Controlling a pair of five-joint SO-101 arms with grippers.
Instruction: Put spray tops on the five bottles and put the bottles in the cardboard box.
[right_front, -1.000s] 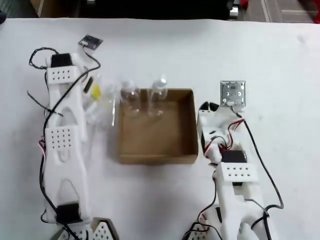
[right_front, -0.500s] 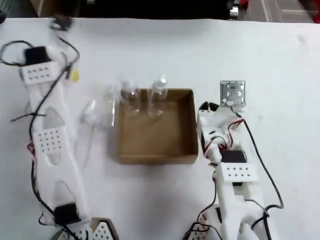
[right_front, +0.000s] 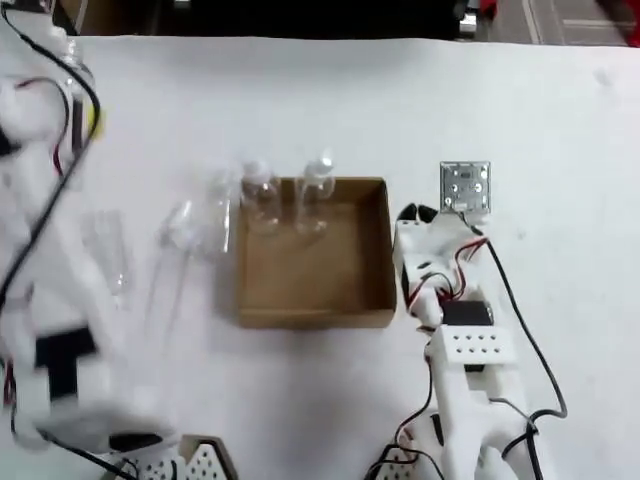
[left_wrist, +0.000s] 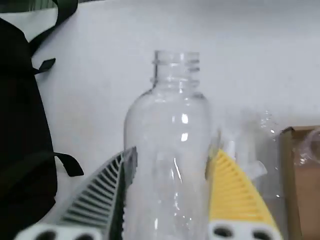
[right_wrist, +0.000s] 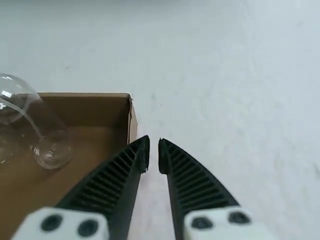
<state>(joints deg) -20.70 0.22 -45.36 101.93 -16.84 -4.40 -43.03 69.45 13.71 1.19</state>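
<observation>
Bottle, clear plastic with a bare threaded neck and no spray top, is sitting clamped between the grey and yellow fingers of the left end effector, well off to the left of the cardboard box. The right end effector is hovering just beside the box's right wall, fingers all but together. Two more clear bottles are leaning inside the box at its far wall.
</observation>
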